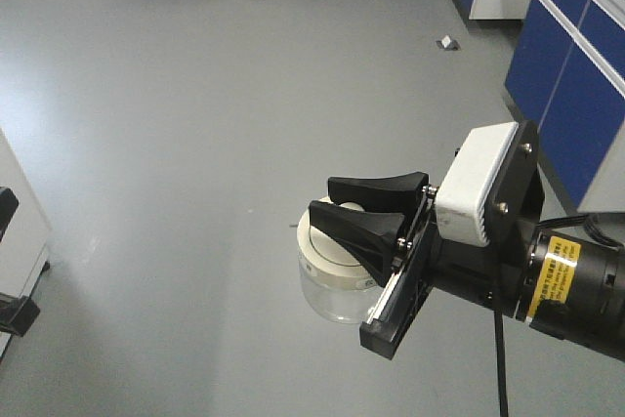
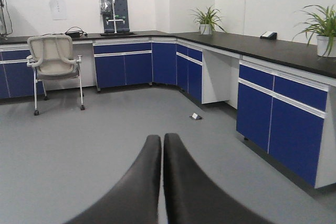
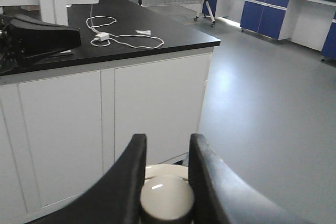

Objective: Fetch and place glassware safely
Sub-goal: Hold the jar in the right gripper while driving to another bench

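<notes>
Right arm point(image 1: 576, 285) enters from the lower right of the front view, forearm roughly level, pointing left. White wrist housing point(image 1: 479, 183) sits on top, behind the black jaw rail. Right gripper point(image 1: 327, 198) points left and slightly down. Its two black fingers point(image 1: 376, 186) are narrowed onto the knob point(image 3: 167, 199) of the jar point(image 1: 332, 292) lid. In the right wrist view the knob sits between both finger pads, touching them. The jar hangs under the fingers, off the floor.

Left gripper point(image 2: 161, 142) shows in its own wrist view and, partly cut off, at the left edge of the front view. It is roughly level, with the fingers pressed together, only a hairline gap between them and nothing held. The rest of the left arm is not visible.
</notes>
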You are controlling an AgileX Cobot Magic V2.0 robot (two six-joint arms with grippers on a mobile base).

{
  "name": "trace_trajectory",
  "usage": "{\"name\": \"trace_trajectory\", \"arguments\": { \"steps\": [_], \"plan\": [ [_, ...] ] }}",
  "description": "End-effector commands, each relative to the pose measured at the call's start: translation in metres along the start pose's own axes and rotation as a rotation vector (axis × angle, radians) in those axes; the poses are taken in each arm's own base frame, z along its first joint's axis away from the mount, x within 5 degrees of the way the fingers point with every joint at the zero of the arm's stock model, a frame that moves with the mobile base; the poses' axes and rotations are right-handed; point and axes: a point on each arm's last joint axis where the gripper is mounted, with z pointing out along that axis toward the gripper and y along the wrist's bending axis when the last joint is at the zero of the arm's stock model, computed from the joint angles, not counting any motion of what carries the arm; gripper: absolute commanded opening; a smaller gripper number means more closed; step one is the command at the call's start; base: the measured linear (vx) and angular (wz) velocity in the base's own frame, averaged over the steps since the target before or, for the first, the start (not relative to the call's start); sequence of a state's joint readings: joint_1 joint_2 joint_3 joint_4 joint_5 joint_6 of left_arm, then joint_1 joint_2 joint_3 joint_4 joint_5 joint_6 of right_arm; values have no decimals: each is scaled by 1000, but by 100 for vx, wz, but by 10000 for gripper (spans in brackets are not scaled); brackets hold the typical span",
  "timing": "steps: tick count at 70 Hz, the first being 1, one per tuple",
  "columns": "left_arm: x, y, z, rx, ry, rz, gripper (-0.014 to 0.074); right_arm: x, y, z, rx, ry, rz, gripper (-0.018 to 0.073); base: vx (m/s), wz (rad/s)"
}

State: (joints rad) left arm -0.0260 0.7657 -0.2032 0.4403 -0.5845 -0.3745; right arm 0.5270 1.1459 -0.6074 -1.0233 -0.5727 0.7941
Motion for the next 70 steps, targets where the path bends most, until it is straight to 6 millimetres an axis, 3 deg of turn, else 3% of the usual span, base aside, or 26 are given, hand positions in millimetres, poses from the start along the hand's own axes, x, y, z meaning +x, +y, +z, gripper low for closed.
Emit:
{"name": "trace_trajectory", "arguments": {
  "steps": [1,70],
  "plan": [
    [-14,-1,2,15,-94,-21,1,-21,2,-4,-25,-114,5,0,65,8],
    [-14,-1,2,15,-94,-22,1,-21,2,-4,-25,-114,5,0,69,0]
  ]
}}
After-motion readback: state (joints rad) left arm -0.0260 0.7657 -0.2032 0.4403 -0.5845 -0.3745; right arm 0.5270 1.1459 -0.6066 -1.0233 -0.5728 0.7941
